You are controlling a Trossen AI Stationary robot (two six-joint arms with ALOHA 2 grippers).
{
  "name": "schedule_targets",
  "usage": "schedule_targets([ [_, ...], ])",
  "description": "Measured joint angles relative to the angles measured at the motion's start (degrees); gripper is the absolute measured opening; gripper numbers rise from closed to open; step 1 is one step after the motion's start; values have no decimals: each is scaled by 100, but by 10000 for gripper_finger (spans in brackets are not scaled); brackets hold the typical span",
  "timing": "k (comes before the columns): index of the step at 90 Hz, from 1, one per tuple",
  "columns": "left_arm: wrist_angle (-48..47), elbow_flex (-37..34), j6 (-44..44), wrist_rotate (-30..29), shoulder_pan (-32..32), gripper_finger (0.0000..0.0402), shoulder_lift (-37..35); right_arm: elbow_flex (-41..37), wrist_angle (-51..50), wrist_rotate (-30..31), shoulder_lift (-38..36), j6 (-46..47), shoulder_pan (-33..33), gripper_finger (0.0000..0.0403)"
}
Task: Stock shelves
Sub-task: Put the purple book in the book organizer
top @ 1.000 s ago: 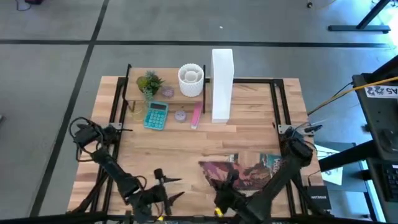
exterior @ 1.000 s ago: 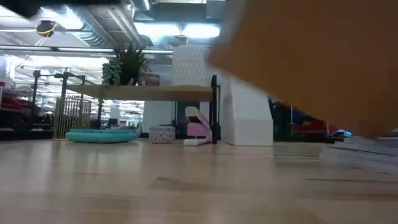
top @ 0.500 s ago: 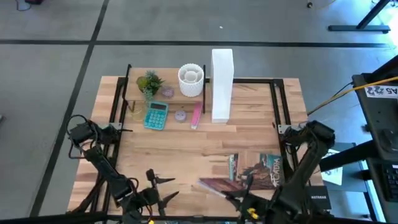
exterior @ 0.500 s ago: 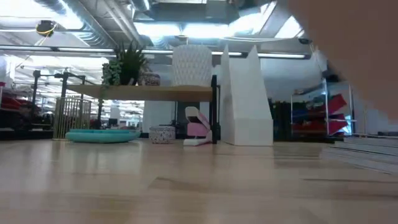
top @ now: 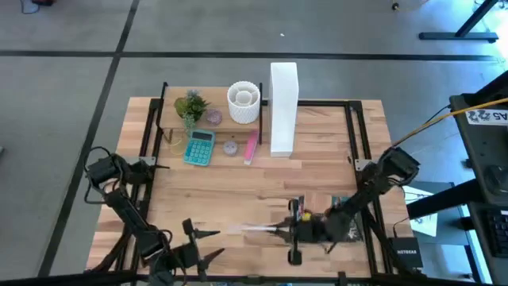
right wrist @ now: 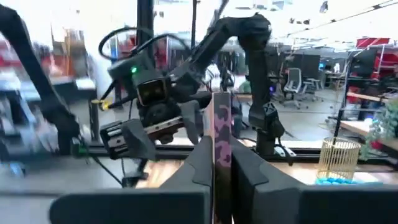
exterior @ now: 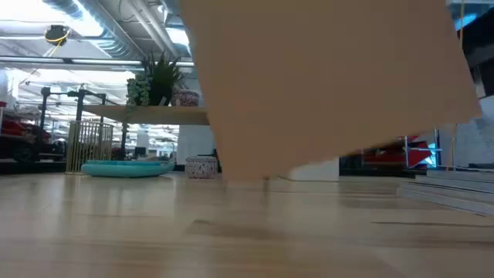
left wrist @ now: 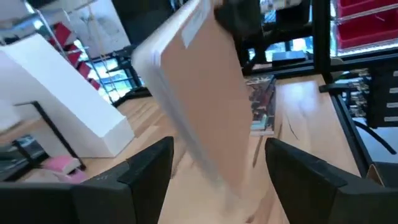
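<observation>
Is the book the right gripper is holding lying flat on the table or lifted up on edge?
Lifted on edge: the right gripper clamps the book, which looks edge-thin from above.

Bright overhead strip lights glare in the low view. Both wrist views show motion blur. The book (exterior: 324, 77) close to the low camera is defocused.

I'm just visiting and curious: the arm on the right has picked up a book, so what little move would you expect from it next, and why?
Probably carry it toward the left gripper, to hand it over. The right gripper is shut on the book, lifted edge-up near the table's front, while the shelves and white file box stand at the back. The left gripper waits open nearby.
</observation>
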Motion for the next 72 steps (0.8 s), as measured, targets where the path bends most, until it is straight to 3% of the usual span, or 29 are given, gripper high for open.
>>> schedule_targets([
  [11,-4,0,-138,-36,23,237,0,-298,394,-34,100,161,-29,0],
  [31,-3,0,-303,119,171,237,0,-364,186,-33,289,544,-18,3],
  [48,-3,0,-463,596,278,237,0,-368,-243,-51,303,849,-15,28],
  [72,-7,0,-612,1748,581,237,10,-377,-1301,-499,322,1618,-15,40],
])
